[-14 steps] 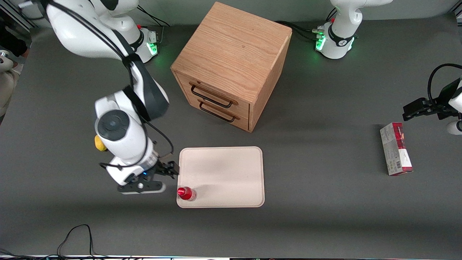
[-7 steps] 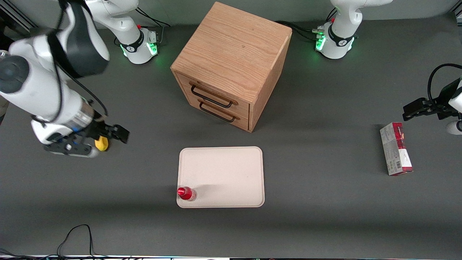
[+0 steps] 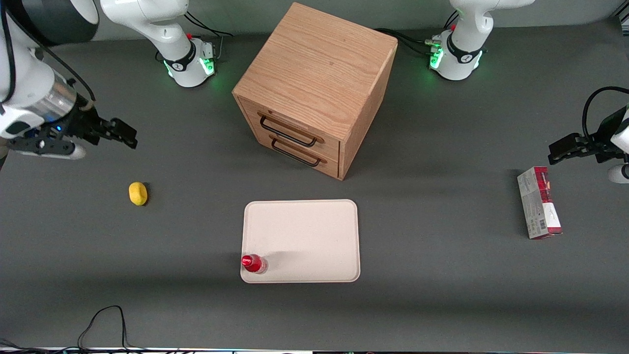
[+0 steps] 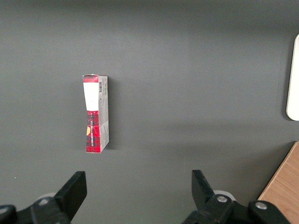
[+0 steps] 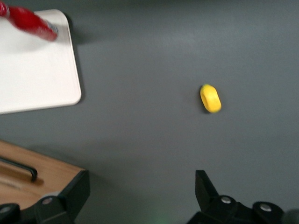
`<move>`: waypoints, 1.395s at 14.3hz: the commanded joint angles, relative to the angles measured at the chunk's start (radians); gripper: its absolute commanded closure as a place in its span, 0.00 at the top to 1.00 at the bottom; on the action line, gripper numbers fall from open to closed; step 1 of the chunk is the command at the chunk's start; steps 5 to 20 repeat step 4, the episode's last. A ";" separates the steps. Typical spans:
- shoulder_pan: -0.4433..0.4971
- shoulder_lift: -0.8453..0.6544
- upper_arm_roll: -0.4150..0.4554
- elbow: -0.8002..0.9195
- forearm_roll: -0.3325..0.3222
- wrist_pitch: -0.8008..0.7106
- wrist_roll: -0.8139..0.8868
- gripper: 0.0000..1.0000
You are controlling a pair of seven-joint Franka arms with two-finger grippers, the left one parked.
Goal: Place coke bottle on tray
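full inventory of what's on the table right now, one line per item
coke bottle: 1, red, upright on the tray's corner nearest the front camera, toward the working arm's end.
tray: 1, pale cream-pink, in front of the cabinet's drawers.
cabinet: 1, wooden, two drawers with dark handles, mid-table.
yellow object: 1, small, on the table toward the working arm's end.
carton: 1, red and grey, lying flat toward the parked arm's end.
cable: 1, black, at the table edge nearest the camera.
end effector: 1, black, open, empty, raised above the table, farther from the camera than the yellow object.
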 commanded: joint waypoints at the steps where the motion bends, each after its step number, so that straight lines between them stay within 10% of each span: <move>1: -0.014 -0.055 -0.012 -0.034 0.027 -0.032 -0.060 1.00; 20: -0.014 -0.058 -0.012 -0.030 0.027 -0.032 -0.060 1.00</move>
